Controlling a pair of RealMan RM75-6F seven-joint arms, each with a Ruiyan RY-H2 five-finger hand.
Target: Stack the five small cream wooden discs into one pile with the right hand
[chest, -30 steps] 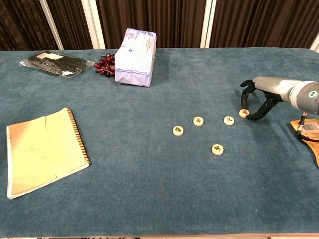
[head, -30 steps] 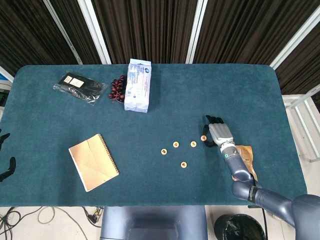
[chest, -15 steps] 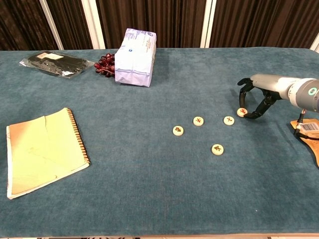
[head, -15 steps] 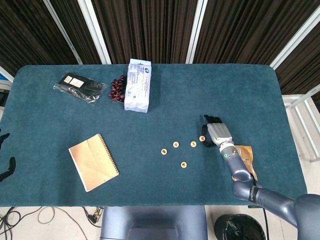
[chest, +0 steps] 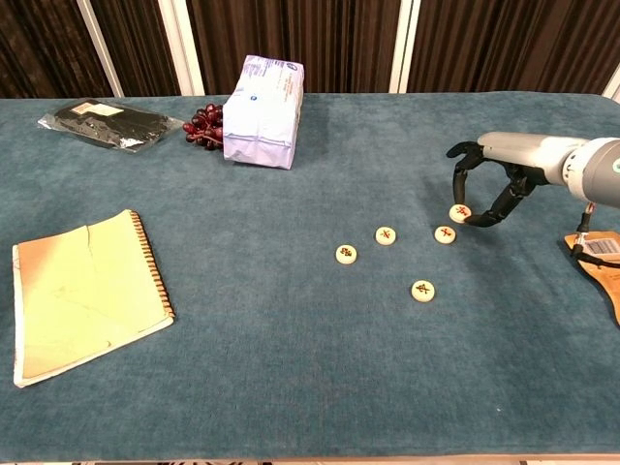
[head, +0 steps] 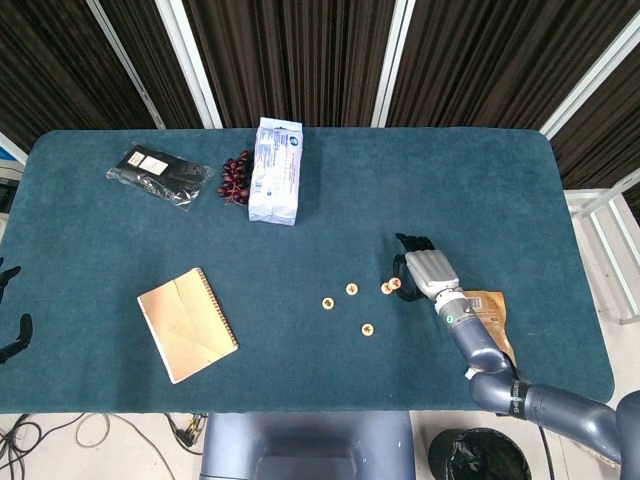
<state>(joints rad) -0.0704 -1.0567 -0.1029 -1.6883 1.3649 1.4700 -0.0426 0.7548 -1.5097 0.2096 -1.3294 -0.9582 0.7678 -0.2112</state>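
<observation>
Several small cream wooden discs with red marks lie on the teal table (chest: 291, 387). My right hand (chest: 489, 184) pinches one disc (chest: 459, 213) in its fingertips, lifted just off the cloth. That disc hangs up and right of the nearest lying disc (chest: 445, 233). Three more discs lie further left (chest: 386, 235), (chest: 346, 254) and nearer the front (chest: 422, 290). In the head view the held disc covers part of the nearest lying disc. My left hand (head: 10, 335) shows only as dark fingers at the left edge, apart and holding nothing.
A spiral notebook (chest: 87, 291) lies at the front left. A tissue pack (chest: 263, 111), dark grapes (chest: 201, 126) and a black pouch (chest: 107, 124) sit along the back. A brown packet (chest: 601, 266) lies at the right edge, beside the right forearm.
The right hand closed on the rightmost disc, lifted it off the cloth and carried it left towards the neighbouring disc. The other discs and the left hand stayed still.
</observation>
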